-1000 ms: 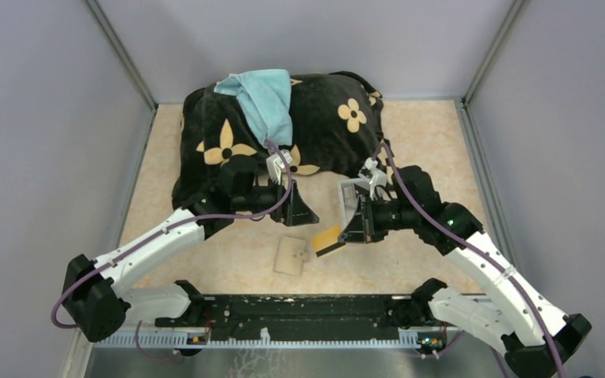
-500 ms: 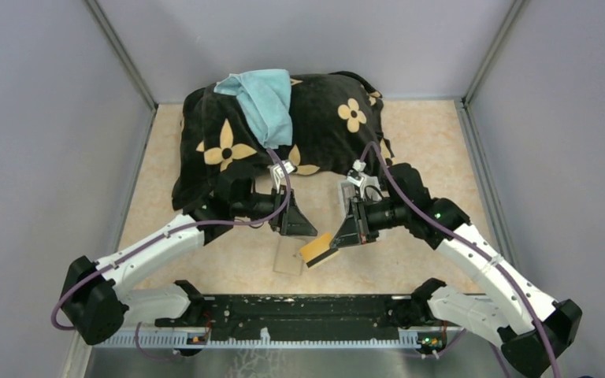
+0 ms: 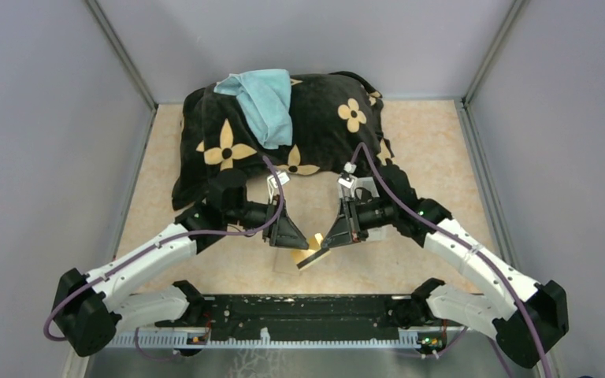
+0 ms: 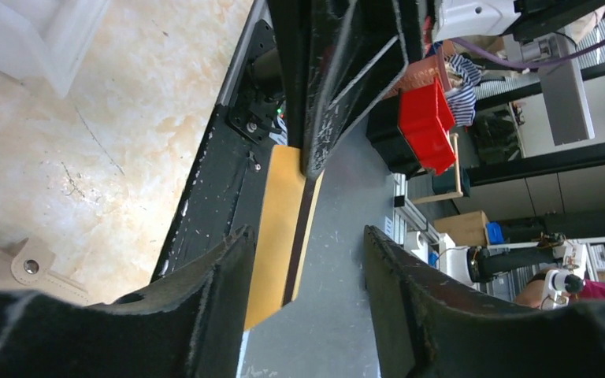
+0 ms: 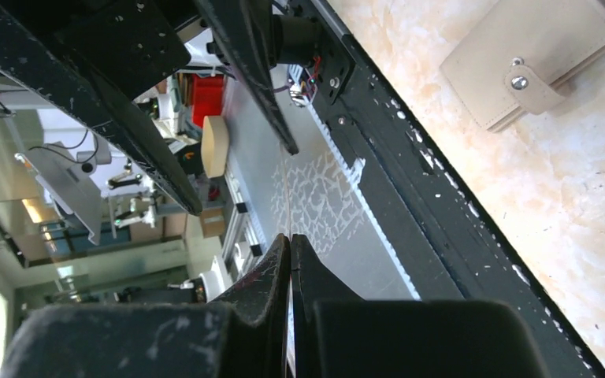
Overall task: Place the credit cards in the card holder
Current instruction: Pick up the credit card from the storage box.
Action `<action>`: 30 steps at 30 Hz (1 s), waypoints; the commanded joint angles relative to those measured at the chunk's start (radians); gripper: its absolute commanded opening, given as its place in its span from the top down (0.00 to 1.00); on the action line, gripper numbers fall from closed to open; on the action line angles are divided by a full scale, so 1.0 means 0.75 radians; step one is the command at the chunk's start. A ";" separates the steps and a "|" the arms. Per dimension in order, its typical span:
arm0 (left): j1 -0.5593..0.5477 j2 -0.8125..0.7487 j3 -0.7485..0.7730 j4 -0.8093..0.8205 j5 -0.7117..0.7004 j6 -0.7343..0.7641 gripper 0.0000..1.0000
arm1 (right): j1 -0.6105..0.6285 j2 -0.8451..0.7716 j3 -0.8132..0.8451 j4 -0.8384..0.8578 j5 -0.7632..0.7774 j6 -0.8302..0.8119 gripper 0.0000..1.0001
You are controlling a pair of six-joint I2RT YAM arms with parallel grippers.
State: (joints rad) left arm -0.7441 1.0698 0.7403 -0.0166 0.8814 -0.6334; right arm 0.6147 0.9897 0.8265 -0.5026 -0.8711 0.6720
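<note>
The gold card [image 4: 283,224] has been carried over the closed card holder [image 5: 536,59], pinched tight by the right gripper [image 3: 325,241]. Its long side is pointed in between the half-open fingers of the left gripper [image 3: 296,239].

Soft, even overhead light, faint shadows – 2 wrist views blur up close, backgrounds bright

The right end effector [image 3: 322,243] has brought the gold card [image 4: 277,228] between the fingers of the left end effector [image 4: 306,253].

Right hand [image 5: 290,240] clamped; left hand [image 4: 306,236] seemingly parted.
</note>
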 commanded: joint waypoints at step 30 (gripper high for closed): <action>0.217 0.166 -0.168 0.359 0.375 -0.034 1.00 | 0.035 0.240 0.077 0.262 0.197 -0.011 0.72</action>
State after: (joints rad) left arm -0.6071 1.2083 0.6304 0.1139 1.1469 -0.6102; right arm 0.6331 1.1759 0.7895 -0.2489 -0.8734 0.7628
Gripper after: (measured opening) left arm 0.005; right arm 0.167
